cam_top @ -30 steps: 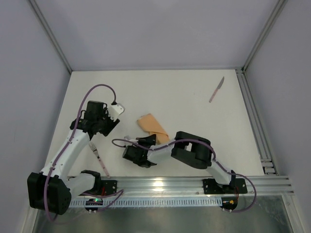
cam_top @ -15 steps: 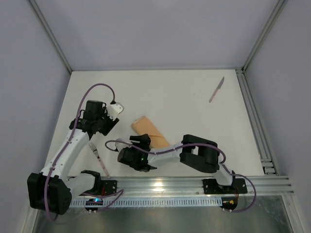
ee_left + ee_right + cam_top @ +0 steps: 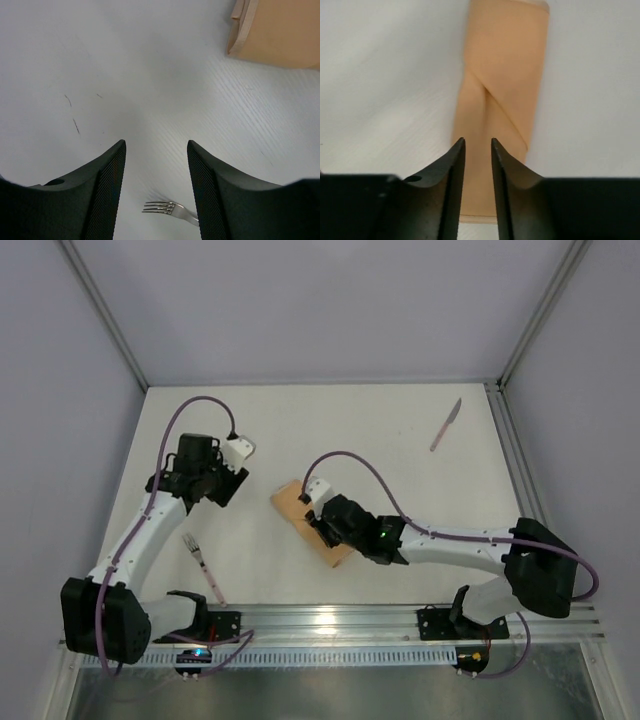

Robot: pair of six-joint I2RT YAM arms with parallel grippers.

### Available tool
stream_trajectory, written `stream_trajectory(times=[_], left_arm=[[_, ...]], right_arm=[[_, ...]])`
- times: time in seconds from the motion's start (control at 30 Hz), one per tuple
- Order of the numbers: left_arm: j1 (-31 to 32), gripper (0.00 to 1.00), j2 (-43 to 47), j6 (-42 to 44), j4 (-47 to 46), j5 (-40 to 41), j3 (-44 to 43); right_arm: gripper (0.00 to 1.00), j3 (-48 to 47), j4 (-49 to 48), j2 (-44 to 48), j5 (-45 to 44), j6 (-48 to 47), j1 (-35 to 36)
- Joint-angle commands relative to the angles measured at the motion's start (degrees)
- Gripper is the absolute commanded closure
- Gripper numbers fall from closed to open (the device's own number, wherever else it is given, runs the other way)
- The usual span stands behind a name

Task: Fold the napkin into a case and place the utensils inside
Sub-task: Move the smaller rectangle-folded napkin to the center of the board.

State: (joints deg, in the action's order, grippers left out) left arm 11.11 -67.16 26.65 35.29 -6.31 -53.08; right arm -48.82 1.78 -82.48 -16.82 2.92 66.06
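Observation:
The peach-orange napkin (image 3: pixel 305 518) lies folded into a narrow flat case (image 3: pixel 505 90), set diagonally mid-table. My right gripper (image 3: pixel 325 528) hovers over its near half, the jaws (image 3: pixel 477 141) a narrow gap apart with nothing between them. A diagonal fold line crosses the cloth ahead of the fingers. My left gripper (image 3: pixel 222 490) stands open (image 3: pixel 156 144) over bare table left of the case, whose corner (image 3: pixel 280 35) shows at the upper right. The fork (image 3: pixel 203 565) lies near the front left, and its tines (image 3: pixel 165 207) show low between the left fingers. The knife (image 3: pixel 446 425) lies far back right.
An aluminium rail (image 3: pixel 400 620) runs along the near edge by the arm bases. Another rail (image 3: pixel 525 490) borders the table's right side, close to the knife. Grey walls enclose the left, back and right.
My right arm has swung round to reach the napkin from the right, and its jaws have opened. The napkin now lies flatter and narrower. My left gripper shifted slightly back.

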Motion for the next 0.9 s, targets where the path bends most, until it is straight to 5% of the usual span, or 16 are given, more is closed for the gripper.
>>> stream_trajectory(times=[0.0,0.27,0.5,0.87], left_arm=[[-0.13,0.46,-3.67,-3.27,-2.94,-3.62,-3.43],[5.05,0.46,-12.03,-6.87,-6.19,-4.07,-5.36],[13.05,0.44,-19.93,-7.14,-11.03,-6.17,-7.47],[13.85,0.53,-35.67,-6.88,-12.88,3.23,-12.66]], right_arm=[[0.74,8.27,-1.25,1.79,12.93,12.19,-6.73],[0.92,12.6,-8.54,-3.39,16.03,11.06,-8.67],[0.93,11.56,-6.35,-5.06,8.3,7.2,-9.28],[0.91,4.7,-7.32,-7.0,8.03,-3.52,-18.25]])
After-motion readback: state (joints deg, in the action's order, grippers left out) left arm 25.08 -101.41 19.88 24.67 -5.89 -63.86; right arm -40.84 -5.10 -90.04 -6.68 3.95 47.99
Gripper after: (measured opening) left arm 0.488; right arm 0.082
